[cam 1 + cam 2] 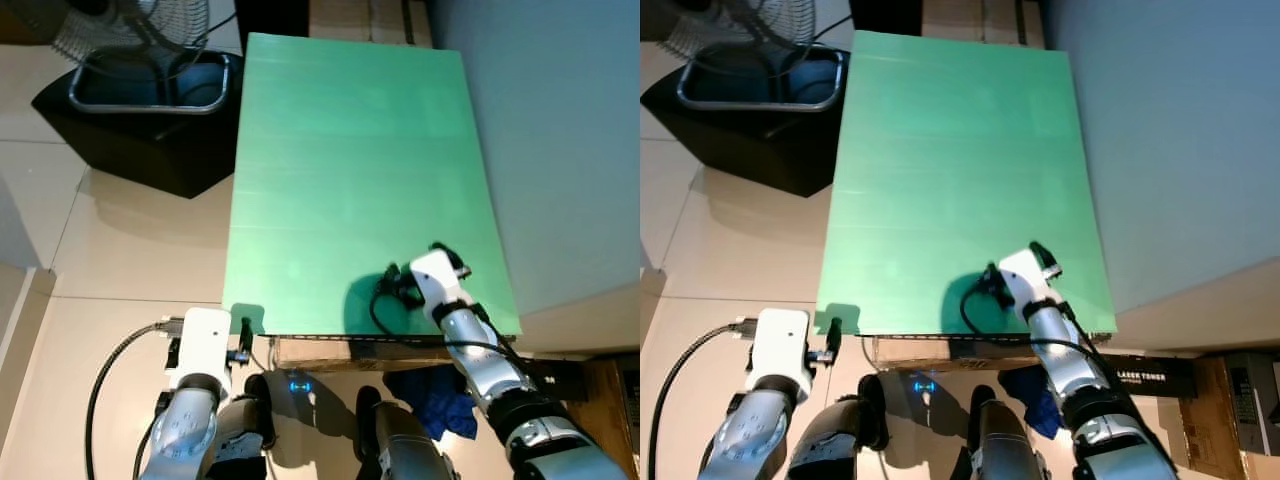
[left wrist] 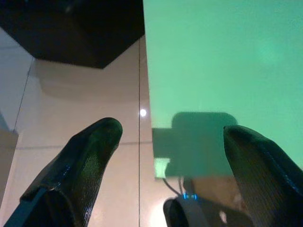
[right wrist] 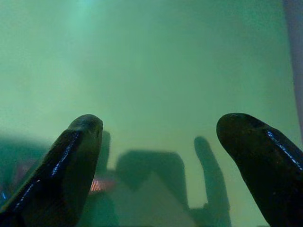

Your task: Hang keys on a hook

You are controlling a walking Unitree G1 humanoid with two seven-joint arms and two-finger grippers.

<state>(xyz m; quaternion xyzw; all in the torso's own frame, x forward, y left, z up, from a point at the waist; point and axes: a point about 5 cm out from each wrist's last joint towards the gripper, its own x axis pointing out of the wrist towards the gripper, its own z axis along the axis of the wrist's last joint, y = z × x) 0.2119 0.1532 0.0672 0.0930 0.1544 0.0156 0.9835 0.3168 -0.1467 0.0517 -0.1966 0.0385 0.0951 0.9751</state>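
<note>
A bare green tabletop (image 1: 350, 170) lies in front of me. My right arm (image 1: 440, 280) reaches over its near right corner. In the right wrist view the right gripper (image 3: 161, 142) hovers just above the green surface, open, with nothing between its fingers (image 3: 71, 161); their shadows fall on the surface. A small reddish patch (image 3: 98, 184) sits in that shadow, too blurred to identify. My left arm (image 1: 203, 345) is held low off the table's near left corner. The left gripper (image 2: 173, 142) is open and empty, looking across the table edge and the floor.
A black bin with a metal rim (image 1: 150, 100) and a fan (image 1: 130, 30) stand on the tiled floor at the table's far left. A grey wall (image 1: 560, 150) runs along the right side. A blue cloth (image 1: 440, 412) lies under the near edge.
</note>
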